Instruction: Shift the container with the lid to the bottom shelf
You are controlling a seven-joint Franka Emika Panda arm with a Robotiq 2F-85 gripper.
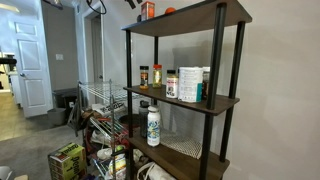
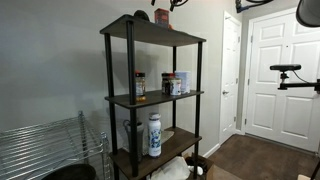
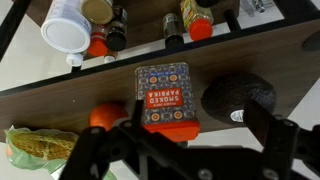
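Standing on the wooden top surface [image 3: 280, 60], the small orange-red lidded jar [image 3: 163, 95] is flanked by wide-open, empty fingers [image 3: 95, 155]; grasping and lowering are judged not yet done.

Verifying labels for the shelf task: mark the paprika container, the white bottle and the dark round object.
paprika container [image 3: 163, 90]: wrist view, on its printed label.
white bottle [image 1: 153, 127]: in an exterior view, middle of its body.
dark round object [image 3: 238, 98]: wrist view, middle of its top.
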